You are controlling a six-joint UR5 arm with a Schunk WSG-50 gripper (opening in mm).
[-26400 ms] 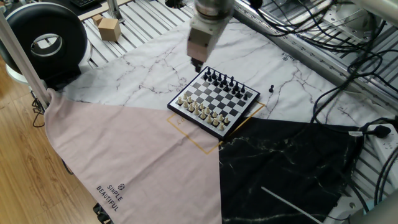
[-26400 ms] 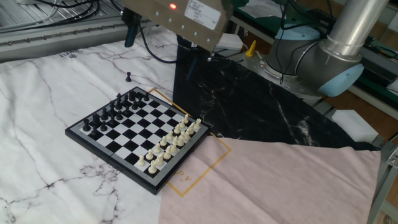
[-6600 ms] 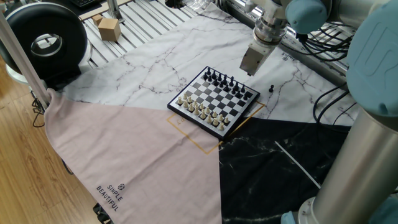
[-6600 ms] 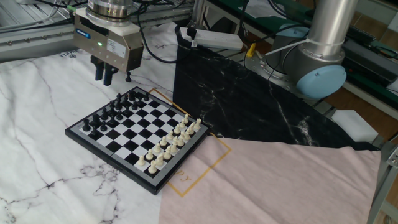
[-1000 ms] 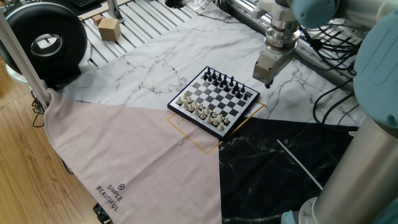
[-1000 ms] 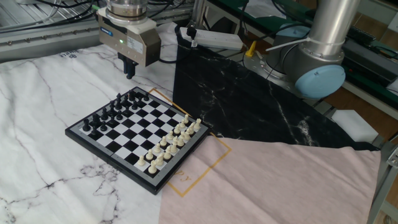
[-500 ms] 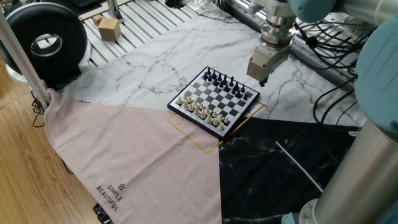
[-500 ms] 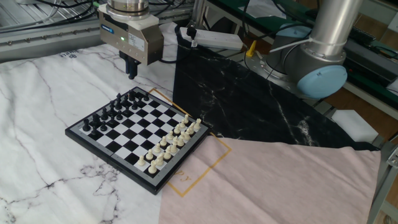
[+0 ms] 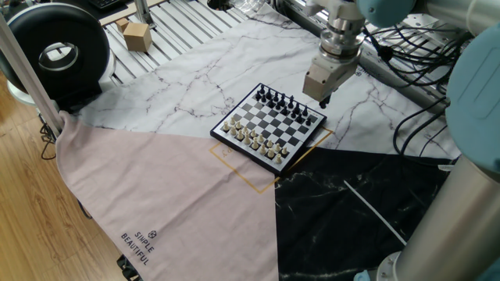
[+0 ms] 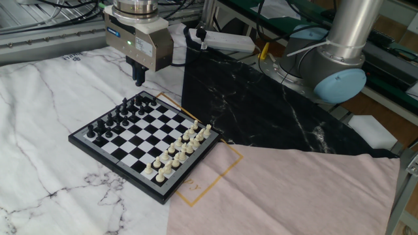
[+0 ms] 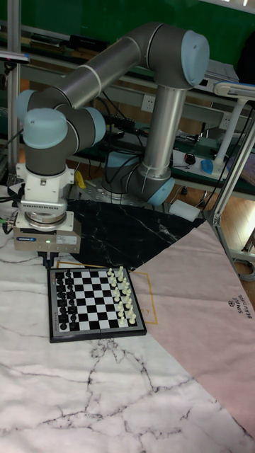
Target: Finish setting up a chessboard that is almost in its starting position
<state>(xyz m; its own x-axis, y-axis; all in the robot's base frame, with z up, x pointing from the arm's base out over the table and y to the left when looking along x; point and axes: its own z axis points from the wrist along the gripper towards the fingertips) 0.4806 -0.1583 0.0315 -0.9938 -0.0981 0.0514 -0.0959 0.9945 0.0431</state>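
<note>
The chessboard [image 9: 273,125] [image 10: 147,130] [image 11: 92,301] lies flat on the white marble cloth. Black pieces [image 9: 281,101] line its far side and cream pieces [image 9: 254,137] its near side. My gripper [image 9: 322,101] [image 10: 138,81] [image 11: 48,264] hangs just above the board's corner at the black side. Its dark fingers are closed together, pointing straight down. A small black piece seems pinched between them, hard to separate from the fingers. No loose piece stands on the cloth beside the board.
A thin orange square outline [image 9: 244,176] shows under the board's edge. Black marble cloth [image 10: 261,104] and pink cloth [image 9: 172,195] adjoin. A round black device [image 9: 55,51], a cardboard box [image 9: 136,35] and cables [image 9: 422,47] sit around the edges; the arm's base [image 10: 326,65] stands behind.
My gripper has come down and moved sideways toward the marble spot where a loose black piece stood. That piece has left the cloth.
</note>
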